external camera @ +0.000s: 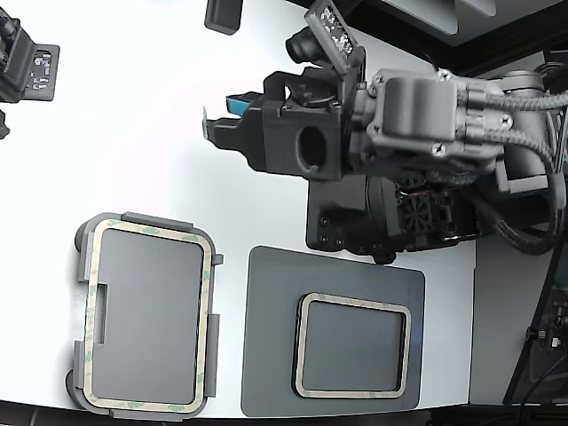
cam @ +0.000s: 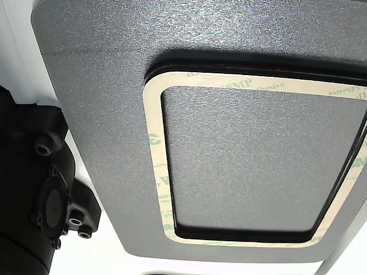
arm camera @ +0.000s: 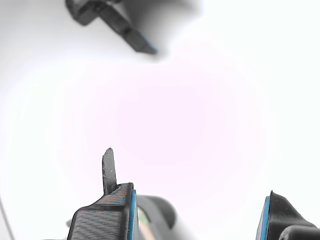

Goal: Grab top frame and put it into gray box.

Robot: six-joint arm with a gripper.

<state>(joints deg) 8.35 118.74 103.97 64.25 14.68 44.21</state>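
I count two beige rings: one top frame (external camera: 353, 346) on the dark slab (external camera: 271, 337), another lining the gray box (external camera: 147, 313). Green print reads "SMP Adhesive". My gripper (external camera: 216, 115) hangs empty, jaws apart, over white table (external camera: 133, 133).

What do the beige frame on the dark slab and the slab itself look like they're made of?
The frame looks like black plastic or rubber, topped with paper-backed adhesive tape: matte beige with faint green printed lettering. The slab looks like moulded plastic, or possibly coated metal: dark gray with a fine pebbled texture.
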